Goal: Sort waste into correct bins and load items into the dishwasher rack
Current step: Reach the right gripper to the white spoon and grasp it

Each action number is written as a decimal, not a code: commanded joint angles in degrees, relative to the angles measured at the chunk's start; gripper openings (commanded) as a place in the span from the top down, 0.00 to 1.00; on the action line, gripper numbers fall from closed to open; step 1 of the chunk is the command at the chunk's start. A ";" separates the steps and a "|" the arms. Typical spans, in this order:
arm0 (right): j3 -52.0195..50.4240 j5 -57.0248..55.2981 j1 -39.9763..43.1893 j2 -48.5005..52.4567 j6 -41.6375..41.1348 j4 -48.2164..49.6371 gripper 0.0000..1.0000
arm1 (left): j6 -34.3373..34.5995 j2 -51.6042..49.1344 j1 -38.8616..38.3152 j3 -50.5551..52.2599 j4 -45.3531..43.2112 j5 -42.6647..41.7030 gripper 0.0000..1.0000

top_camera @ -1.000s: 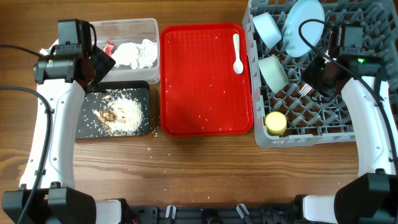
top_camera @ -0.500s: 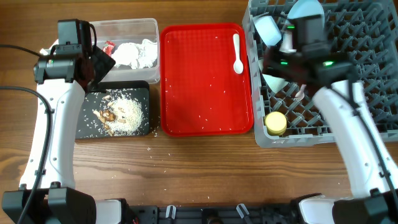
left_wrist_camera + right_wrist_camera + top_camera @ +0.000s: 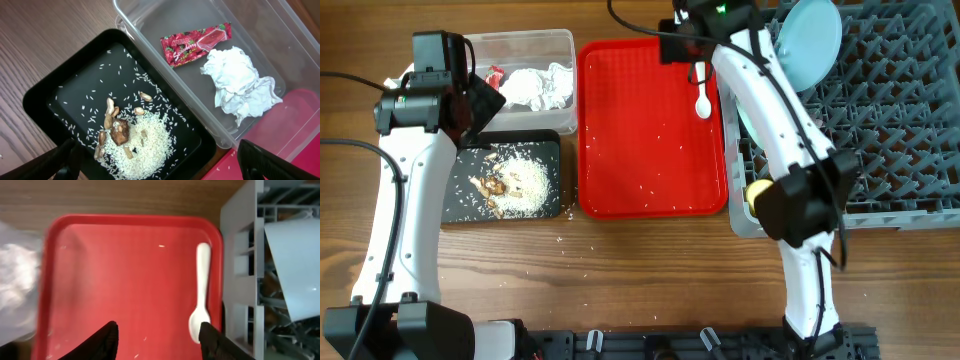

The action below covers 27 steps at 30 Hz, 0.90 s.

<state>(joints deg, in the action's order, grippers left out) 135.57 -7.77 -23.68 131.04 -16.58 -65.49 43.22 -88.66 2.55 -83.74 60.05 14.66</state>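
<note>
A white spoon (image 3: pixel 702 88) lies on the red tray (image 3: pixel 650 150), near its far right corner. My right gripper (image 3: pixel 688 50) hovers open and empty above it; in the right wrist view the spoon (image 3: pixel 201 300) sits just inside my right finger, gripper (image 3: pixel 157 342). The dishwasher rack (image 3: pixel 890 130) holds the blue plate (image 3: pixel 812 40), a bowl (image 3: pixel 748 112) and the yellow cup (image 3: pixel 758 195), partly hidden by my arm. The fork is hidden. My left gripper (image 3: pixel 160 172) is open over the black tray (image 3: pixel 65 100) with rice and scraps (image 3: pixel 140 145).
The clear tub (image 3: pixel 520 40) holds the red wrapper (image 3: pixel 196 42) and white napkins (image 3: pixel 240 82). Loose rice grains lie on the red tray and on the table in front of the black tray (image 3: pixel 455 215). The rack wall (image 3: pixel 240 255) stands right beside the spoon.
My right arm has swung left, from over the rack to above the red tray's far right corner by the spoon. The left arm has not moved.
</note>
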 commanded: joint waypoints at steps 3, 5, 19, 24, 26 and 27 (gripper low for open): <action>1.95 -2.34 3.48 6.38 0.04 0.13 0.46 | 0.92 -0.15 0.20 -0.42 0.02 -0.07 0.00; 1.95 -2.56 3.87 7.67 0.24 0.42 0.47 | 0.94 -0.15 0.20 -0.42 0.02 -0.07 0.00; 0.83 -4.04 3.89 15.89 1.01 -1.60 0.48 | 0.92 -0.15 0.20 -0.42 0.02 -0.07 0.00; 0.81 -4.00 3.82 18.16 0.96 -2.16 0.51 | 0.94 -0.15 0.20 -0.42 0.02 -0.07 0.00; 0.81 -4.00 3.82 18.58 1.01 -2.27 0.51 | 0.94 -0.15 0.20 -0.42 0.02 -0.07 0.00; 0.81 -3.98 3.82 18.67 1.07 -2.29 0.52 | 0.94 -0.15 0.20 -0.42 0.02 -0.07 0.00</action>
<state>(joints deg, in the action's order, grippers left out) 135.92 -10.59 -19.51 147.98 -16.14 -67.44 43.22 -88.66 2.55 -83.74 60.03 14.66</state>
